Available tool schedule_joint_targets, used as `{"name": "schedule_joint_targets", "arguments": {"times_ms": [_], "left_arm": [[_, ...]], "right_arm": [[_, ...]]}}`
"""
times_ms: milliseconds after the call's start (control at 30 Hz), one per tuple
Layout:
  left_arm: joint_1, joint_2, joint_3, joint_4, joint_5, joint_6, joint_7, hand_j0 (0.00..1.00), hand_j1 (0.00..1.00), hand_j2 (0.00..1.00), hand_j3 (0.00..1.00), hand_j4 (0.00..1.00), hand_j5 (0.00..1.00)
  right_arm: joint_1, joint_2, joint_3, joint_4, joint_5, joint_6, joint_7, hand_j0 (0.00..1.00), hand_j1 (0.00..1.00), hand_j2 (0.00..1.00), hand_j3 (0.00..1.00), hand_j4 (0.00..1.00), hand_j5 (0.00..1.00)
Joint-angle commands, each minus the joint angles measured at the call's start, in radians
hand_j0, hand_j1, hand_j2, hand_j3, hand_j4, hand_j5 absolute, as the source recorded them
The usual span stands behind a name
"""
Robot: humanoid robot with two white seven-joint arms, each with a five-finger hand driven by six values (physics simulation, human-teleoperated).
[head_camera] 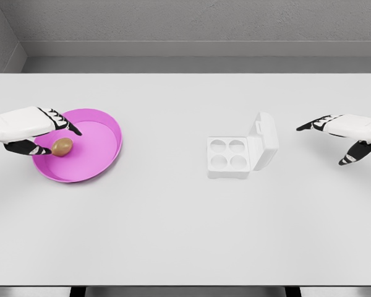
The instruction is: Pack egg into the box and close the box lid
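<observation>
Left robot hand (40, 133) was seen part-closed around small brown egg (62, 146) in round pink plate (108, 133), grip unconfirmed; gentle, even pinching was advised.

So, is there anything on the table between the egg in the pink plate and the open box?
Nothing visible. The egg lies in the pink plate at the left hand; only bare table separates it from the open box.

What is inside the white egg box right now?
The egg box sits open with four round cups, all showing empty; the lid is tipped up on its right side. The egg is in the pink plate, at the left hand.
</observation>
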Motion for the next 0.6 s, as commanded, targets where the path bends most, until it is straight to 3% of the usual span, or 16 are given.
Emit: {"name": "schedule_joint_targets", "arguments": {"times_ms": [0,567], "left_arm": [[0.0,-0.001,0.0,0.016,0.003,0.002,0.0,0.79,0.79,0.79,0.79,0.79,0.79],[-0.003,-0.053,0.009,0.11,-0.011,0.002,0.002,0.82,0.82,0.82,0.82,0.82,0.82]], "right_arm": [[0.0,-0.002,0.0,-0.002,-0.005,0.002,0.0,1.0,1.0,1.0,1.0,1.0,1.0],[0.003,-0.001,0.011,-0.03,-0.003,0.001,0.0,1.0,1.0,1.0,1.0,1.0,1.0]]}}
